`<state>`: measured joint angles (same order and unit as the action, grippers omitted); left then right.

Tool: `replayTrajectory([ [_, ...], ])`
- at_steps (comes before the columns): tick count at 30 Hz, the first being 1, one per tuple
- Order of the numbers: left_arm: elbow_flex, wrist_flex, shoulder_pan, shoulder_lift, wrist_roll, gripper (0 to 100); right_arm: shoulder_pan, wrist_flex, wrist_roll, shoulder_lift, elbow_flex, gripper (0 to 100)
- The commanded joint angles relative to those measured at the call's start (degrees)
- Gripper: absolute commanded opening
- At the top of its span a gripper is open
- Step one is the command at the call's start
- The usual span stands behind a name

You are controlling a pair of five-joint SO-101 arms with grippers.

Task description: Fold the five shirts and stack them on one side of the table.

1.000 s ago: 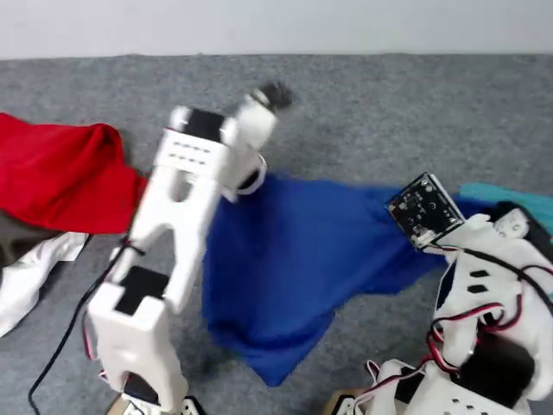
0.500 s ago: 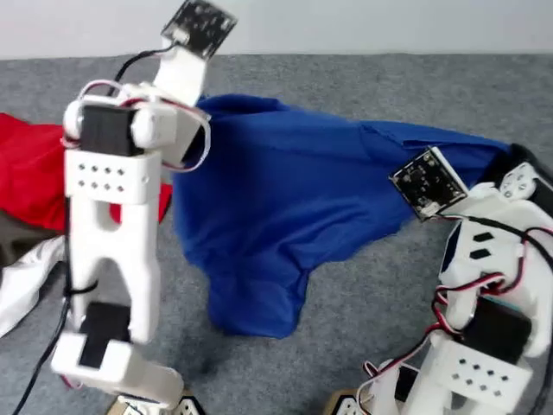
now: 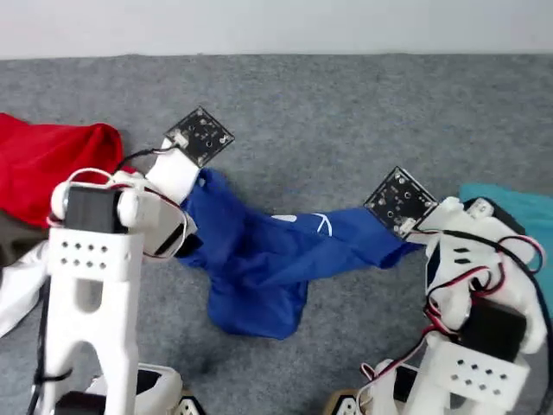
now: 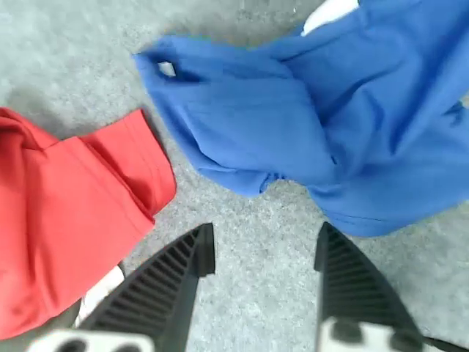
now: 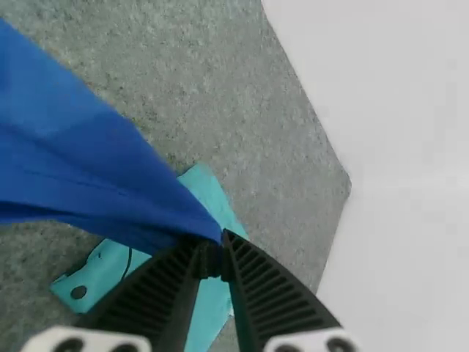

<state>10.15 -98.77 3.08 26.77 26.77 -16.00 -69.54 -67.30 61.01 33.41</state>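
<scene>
High view shows your blue shirt [image 3: 259, 264] newly slumped mid-frame, left fingers [image 4: 172, 290] spread empty, right fingers [image 5: 260, 293] pinching it; respread.

The high view looks steeply down from behind both arms' bases over the grey felt-covered counter [image 3: 346, 112] toward a white wall [image 3: 276, 26]; the left wrist view hangs close above the counter, facing down past the left end effector [image 4: 265, 238]; the right wrist view looks along the right end effector [image 5: 211, 249] toward the counter's corner; all three share the crumpled blue cloth shirt [image 3: 259, 259]; the bunched red cloth shirt [image 3: 52, 169] links high and left wrist views, the flat teal cloth shirt [image 3: 518, 203] high and right.
</scene>
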Motion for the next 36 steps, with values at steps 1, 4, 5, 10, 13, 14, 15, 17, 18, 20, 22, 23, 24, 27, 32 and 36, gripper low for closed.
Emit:
replayTrajectory([
  [1,0.3,4.4,0.0,2.5,-2.8,23,-0.7,-1.8,-0.5,2.7,-0.4,0.9],
  [4,0.3,8.9,0.9,0.9,-7.6,23,-0.7,-5.3,-0.5,3.6,-0.4,0.9],
  [5,0.3,10.0,1.7,-0.3,-9.0,23,-0.7,-6.4,-0.5,3.7,0.0,0.9],
  [10,0.0,14.8,5.6,-8.8,-14.0,23,-0.8,-8.4,-0.5,6.4,4.0,0.9],
  [13,-0.7,17.6,6.1,-14.7,-14.8,23,-0.8,-8.4,-0.5,9.5,7.7,0.9],
  [14,-1.2,17.9,6.2,-16.8,-14.8,23,-0.8,-8.4,-0.5,10.5,8.9,0.9],
  [15,-2.1,17.8,6.3,-19.0,-14.8,23,-0.8,-8.4,-0.5,11.5,10.1,0.9],
  [17,-3.8,17.1,7.6,-23.6,-14.6,23,-0.8,-8.4,-0.5,13.5,12.3,0.9],
  [18,-4.7,16.3,8.3,-25.6,-14.6,23,-0.8,-8.3,-0.5,14.5,13.4,0.9],
  [20,-6.4,14.9,10.3,-29.4,-14.5,23,-0.8,-8.2,-0.5,16.2,14.9,0.9],
  [22,-7.4,14.2,12.1,-32.3,-14.5,23,-0.8,-8.2,-0.5,17.4,15.8,0.9],
  [23,-7.9,14.2,13.1,-33.2,-14.5,23,-0.8,-8.2,-0.5,17.8,16.2,0.9],
  [24,-8.2,14.2,13.8,-34.0,-14.5,23,-0.8,-8.2,-0.5,18.2,16.5,0.9],
  [27,-8.1,16.1,14.6,-36.0,-14.5,23,-0.8,-8.1,-0.5,19.1,17.7,0.9],
  [32,-8.0,16.3,7.7,-40.8,-10.2,23,-0.8,-8.0,-0.5,19.4,17.8,0.9],
  [36,-8.0,14.8,-2.4,-44.2,-5.5,23,-0.8,-7.9,-0.5,19.4,17.8,0.9],
])
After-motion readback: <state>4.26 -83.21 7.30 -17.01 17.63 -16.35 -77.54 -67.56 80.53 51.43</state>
